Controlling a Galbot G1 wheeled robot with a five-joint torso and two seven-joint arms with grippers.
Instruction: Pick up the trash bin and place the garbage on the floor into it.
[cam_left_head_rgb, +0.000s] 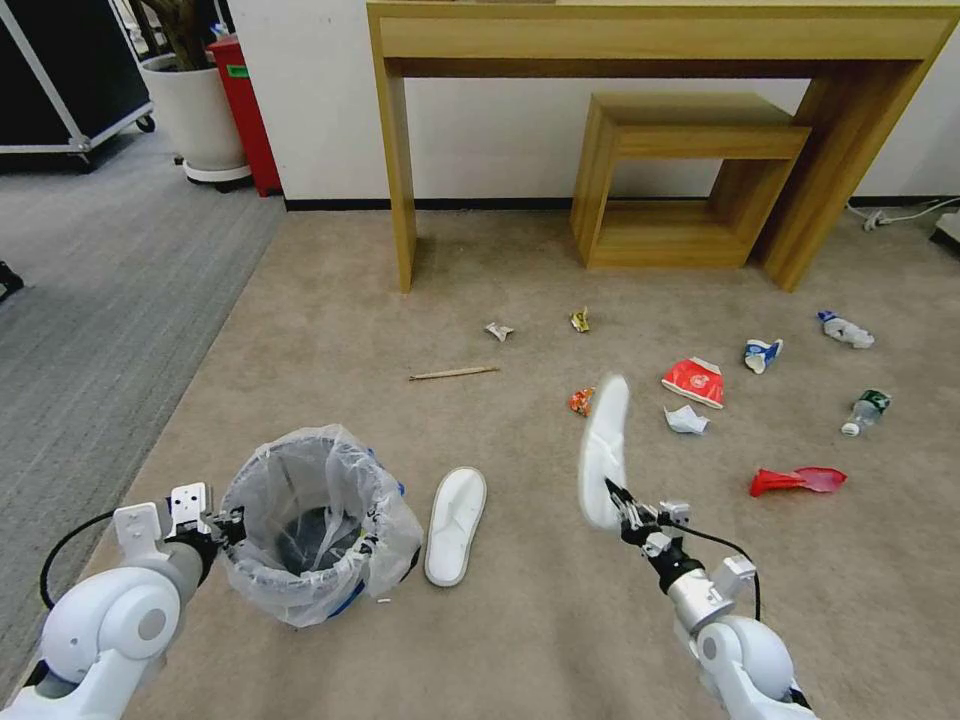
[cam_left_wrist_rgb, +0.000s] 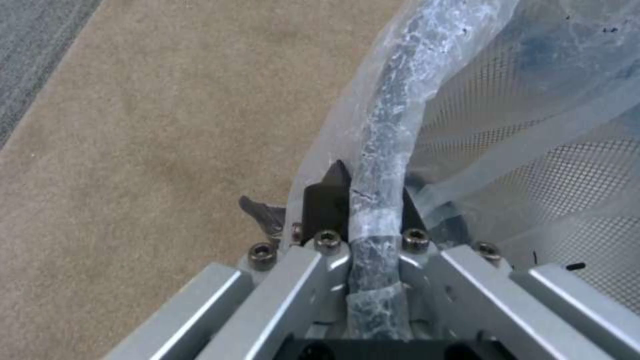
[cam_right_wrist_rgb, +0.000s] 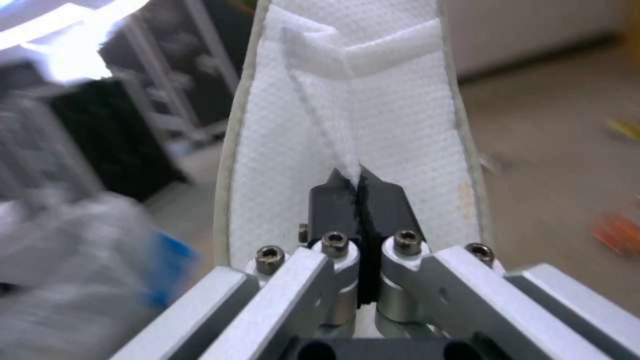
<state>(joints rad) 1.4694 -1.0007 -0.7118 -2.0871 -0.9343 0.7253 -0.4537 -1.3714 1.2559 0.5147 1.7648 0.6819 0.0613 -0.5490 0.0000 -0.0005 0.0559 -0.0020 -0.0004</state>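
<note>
The trash bin (cam_left_head_rgb: 315, 525) is gripped at its bagged rim by the left gripper (cam_left_head_rgb: 232, 524) down on the beige carpet (cam_left_head_rgb: 330, 320), while a white slipper (cam_left_head_rgb: 604, 448) is pinched tight and held up by the right gripper (cam_left_head_rgb: 618, 497), with a second slipper (cam_left_head_rgb: 456, 524) left flat just beside the bin.

Raised slipper (cam_left_head_rgb: 604, 450) motion-blurred; its toe cut off in right wrist view. Trash bin (cam_left_head_rgb: 305, 520) smeared there too. Small scraps by the wooden stick (cam_left_head_rgb: 453, 373) unidentifiable.

Beige carpet (cam_left_head_rgb: 330, 330), white wall (cam_left_head_rgb: 480, 130), wooden console table (cam_left_head_rgb: 660, 40), nested stool (cam_left_head_rgb: 690, 140).
</note>
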